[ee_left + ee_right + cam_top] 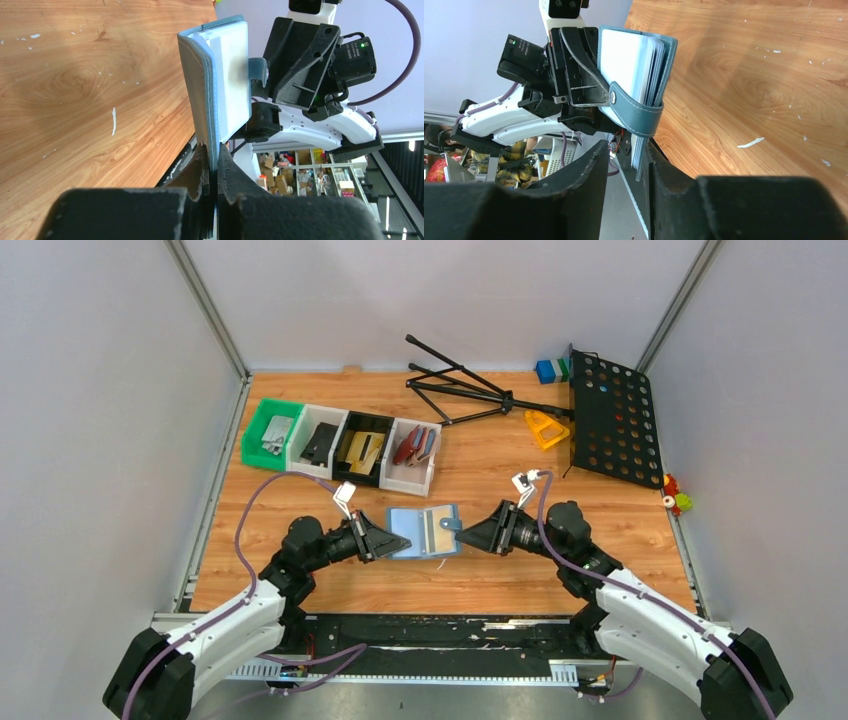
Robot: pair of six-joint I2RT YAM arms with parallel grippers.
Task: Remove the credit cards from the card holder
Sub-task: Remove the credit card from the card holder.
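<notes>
**A:** What does the left gripper [402,543] have?

**B:** It is clamped tight on one edge of the slate-blue soft bifold card holder [415,525]. In its own wrist view the two fingers meet on the stitched edge, with no gap showing.

**A:** And the other arm?

**B:** The right gripper [629,152] faces it from the opposite side. Its fingers stand narrowly apart with the holder's edge between them. That edge lies close to one finger, with a sliver of space at the other, so I would not call it a grip.

**A:** So where is the holder?

**B:** Directly between the two gripper tips, spread open, its lighter blue inside turned up to the overhead camera. It is held up well clear of the wood-grain worktop [500,585].

**A:** Any cards?

**B:** A gold-tan credit card [437,528] shows in the half nearer the right gripper. From the right wrist I see a stack of thin pale edges inside the cover, but cannot tell whether they are cards or sleeves. A blue strap with a metal snap [644,115] curls round the edge just ahead of the right gripper's fingers.

**A:** Anything else?

**B:** A row of small bins [265,462] sits beyond the left gripper, well apart from it.
</notes>
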